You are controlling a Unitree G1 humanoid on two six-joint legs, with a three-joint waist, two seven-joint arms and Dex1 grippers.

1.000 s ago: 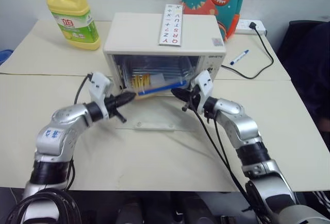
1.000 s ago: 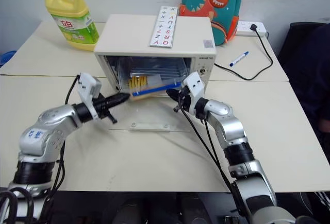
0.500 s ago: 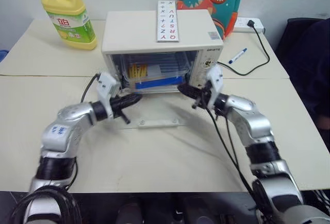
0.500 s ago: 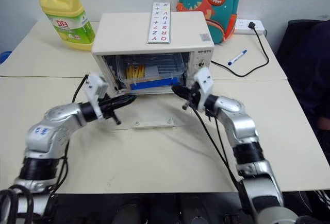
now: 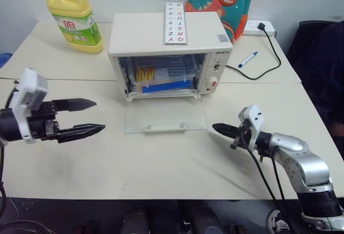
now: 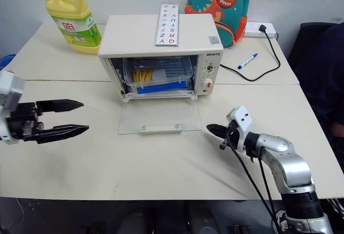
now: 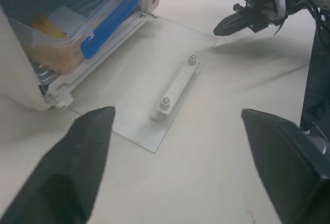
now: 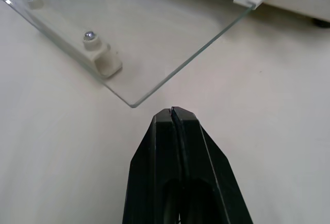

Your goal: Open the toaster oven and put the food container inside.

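The toaster oven sits at upper centre of the head views on a cream table, its glass door dropped flat onto the tabletop with the white bar handle at the near edge. The food container is inside the oven cavity — clear walls, a blue strip along its front, yellow pieces at its left end — and no gripper touches it.

The left gripper hangs at the left edge of the frame, well apart from the oven, its two black fingers spread wide with nothing between them. In the left wrist view the fingers stand far apart at the bottom corners, framing the door, the handle and the container's blue strip.

The right gripper is at lower right, just beside the door's right front corner, fingers pressed together and holding nothing. The right wrist view shows the closed tips pointing at the glass corner, close to it but not touching.

Across the top of the frame — a yellow detergent jug at upper left, a letter strip lying on the oven's roof, a teal dinosaur backpack behind, and at upper right a blue marker, a power strip and its black cable
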